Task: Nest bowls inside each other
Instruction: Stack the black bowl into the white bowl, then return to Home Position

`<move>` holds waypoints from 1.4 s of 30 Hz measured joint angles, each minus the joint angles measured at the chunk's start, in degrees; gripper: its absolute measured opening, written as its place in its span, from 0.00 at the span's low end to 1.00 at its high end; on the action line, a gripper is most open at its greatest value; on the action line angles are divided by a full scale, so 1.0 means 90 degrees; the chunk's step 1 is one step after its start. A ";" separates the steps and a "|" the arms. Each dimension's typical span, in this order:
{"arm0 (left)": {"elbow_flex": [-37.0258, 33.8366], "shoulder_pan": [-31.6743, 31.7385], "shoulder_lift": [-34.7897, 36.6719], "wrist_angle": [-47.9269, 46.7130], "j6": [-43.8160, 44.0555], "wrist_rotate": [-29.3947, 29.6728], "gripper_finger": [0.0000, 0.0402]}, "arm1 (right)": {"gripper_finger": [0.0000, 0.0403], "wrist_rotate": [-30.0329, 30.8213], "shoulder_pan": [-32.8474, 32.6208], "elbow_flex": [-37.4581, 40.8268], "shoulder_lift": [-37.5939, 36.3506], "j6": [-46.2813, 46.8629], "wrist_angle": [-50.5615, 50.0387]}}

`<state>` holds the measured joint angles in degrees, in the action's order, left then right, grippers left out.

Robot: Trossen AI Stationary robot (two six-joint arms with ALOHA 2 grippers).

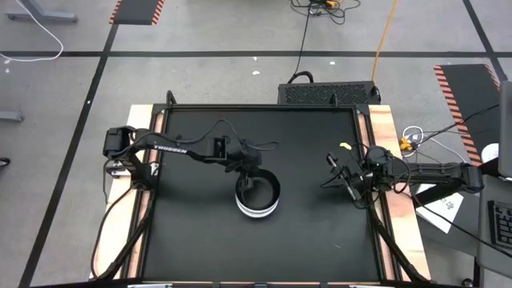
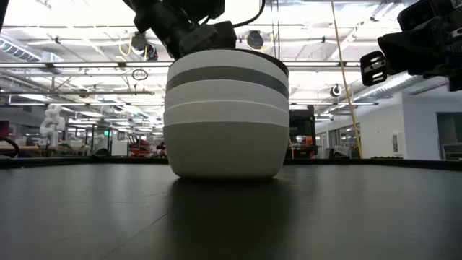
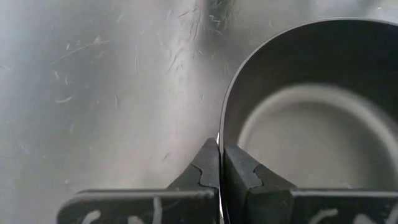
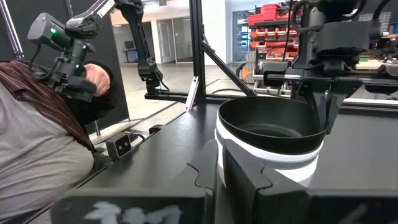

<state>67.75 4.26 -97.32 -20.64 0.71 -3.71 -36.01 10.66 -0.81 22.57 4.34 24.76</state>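
Observation:
The bowls stand nested in one stack (image 1: 258, 198) near the table's middle, base on the dark tabletop. The low view shows the stack (image 2: 224, 123) in white and grey bands. The black bowl (image 4: 270, 121) sits on top, above a white one. My left gripper (image 1: 250, 182) reaches down onto the stack's far-left rim and is shut on the black bowl. My right gripper (image 1: 340, 172) hovers near the table's right edge, apart from the stack, fingers shut on nothing (image 4: 221, 162). My left gripper pinches the black bowl's thin rim wall (image 3: 221, 127), one finger (image 3: 239, 174) inside the bowl and one (image 3: 206, 171) outside. The fingers come from above, pointing down. The bowl sits upright in the stack, which rests on the table.
Bare dark tabletop (image 1: 200, 240) surrounds the stack on all sides. A raised frame edges the table (image 1: 368, 144). Beyond the table's left side, a person (image 4: 43, 124) shows in the right wrist view, holding a device.

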 joint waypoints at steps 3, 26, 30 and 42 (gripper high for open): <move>0.0000 -0.0073 0.0002 0.0000 0.0046 0.0178 0.00 | 0.04 0.0002 0.0000 -0.0001 -0.0002 -0.0005 0.0008; -0.0016 -0.0238 0.0144 0.0160 -0.0068 0.0264 0.51 | 0.04 0.0002 -0.0002 -0.0001 -0.0002 0.0104 0.0021; -0.0017 -0.0334 0.0453 0.0127 -0.0095 0.0441 0.58 | 0.04 0.0012 -0.0002 -0.0001 -0.0002 0.0104 0.0025; -0.0065 -0.1315 0.0967 0.0495 -0.0064 0.1453 0.58 | 0.04 0.0022 -0.0005 0.0000 0.0058 0.0087 0.0028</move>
<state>67.16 -7.58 -88.62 -16.19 0.13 9.37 -35.81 10.61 -0.81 23.09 5.13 25.02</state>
